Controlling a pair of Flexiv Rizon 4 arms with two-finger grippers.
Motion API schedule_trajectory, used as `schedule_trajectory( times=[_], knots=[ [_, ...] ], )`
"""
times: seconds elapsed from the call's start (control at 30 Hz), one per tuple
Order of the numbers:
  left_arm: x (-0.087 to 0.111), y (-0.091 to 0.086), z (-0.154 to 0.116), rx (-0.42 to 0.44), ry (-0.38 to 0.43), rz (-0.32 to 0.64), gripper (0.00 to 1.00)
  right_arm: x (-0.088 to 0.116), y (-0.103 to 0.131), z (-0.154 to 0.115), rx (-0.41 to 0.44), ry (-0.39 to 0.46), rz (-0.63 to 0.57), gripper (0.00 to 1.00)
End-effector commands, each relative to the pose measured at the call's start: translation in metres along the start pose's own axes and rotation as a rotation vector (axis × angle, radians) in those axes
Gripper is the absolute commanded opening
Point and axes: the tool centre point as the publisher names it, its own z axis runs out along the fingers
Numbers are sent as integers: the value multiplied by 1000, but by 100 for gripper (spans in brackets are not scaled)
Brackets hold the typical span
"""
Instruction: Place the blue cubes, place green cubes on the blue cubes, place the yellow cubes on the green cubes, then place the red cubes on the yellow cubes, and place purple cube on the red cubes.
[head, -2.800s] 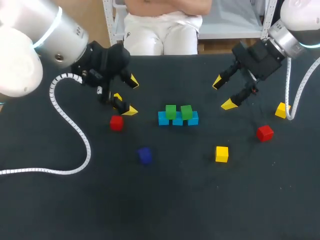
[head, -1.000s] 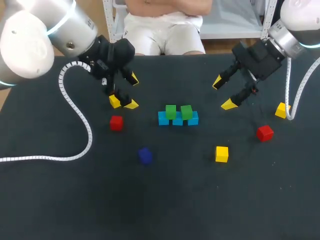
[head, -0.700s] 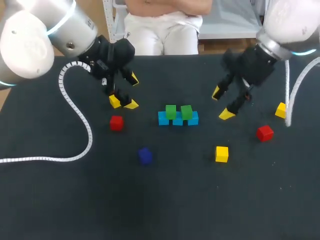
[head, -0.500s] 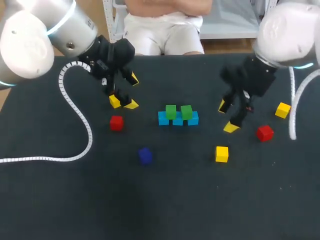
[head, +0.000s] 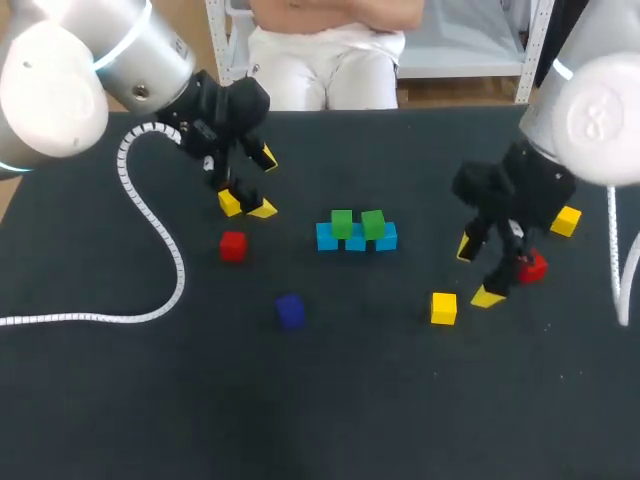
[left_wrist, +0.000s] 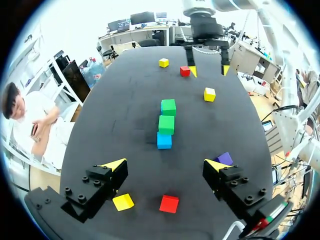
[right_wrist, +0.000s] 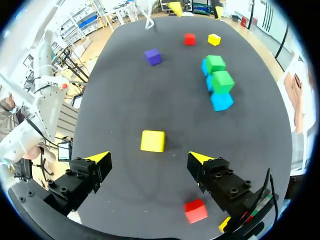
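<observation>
having been lowered from the far side of the counter (head: 350, 400), right gripper (head: 477, 272) is held spread just beside yellow cube (head: 443, 308); green cubes (head: 342, 222) sit on blue cubes (head: 326, 238), so yellow pickup is judged next.

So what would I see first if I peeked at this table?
The little wall in the middle of the table: blue cubes in a row with two green cubes on top. Next, the right gripper, open, hanging near a loose yellow cube, and the left gripper, open, by another yellow cube.
</observation>
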Motion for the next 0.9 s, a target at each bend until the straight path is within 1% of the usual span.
schedule_trajectory(
  times=[0.03, 0.1, 0.23, 0.37, 0.5, 0.73, 0.9],
  knots=[
    [0, 1, 0, 2, 2, 0, 100, 4, 19, 7, 147, -5, 17, 100],
    [0, 1, 0, 2, 2, 0, 100, 7, 24, 11, 142, -20, 27, 100],
    [0, 1, 0, 2, 2, 0, 100, 8, 32, 17, 143, -18, 40, 100],
    [0, 1, 0, 2, 2, 0, 100, 8, 37, 21, 142, 2, 11, 100],
    [0, 1, 0, 2, 2, 0, 100, 3, 38, 24, 146, 64, -17, 100],
    [0, 1, 0, 2, 2, 0, 100, -6, 34, 30, 130, 97, -38, 100],
    [0, 1, 0, 2, 2, 0, 100, -12, 28, 35, 98, 103, -45, 100]
  ],
)
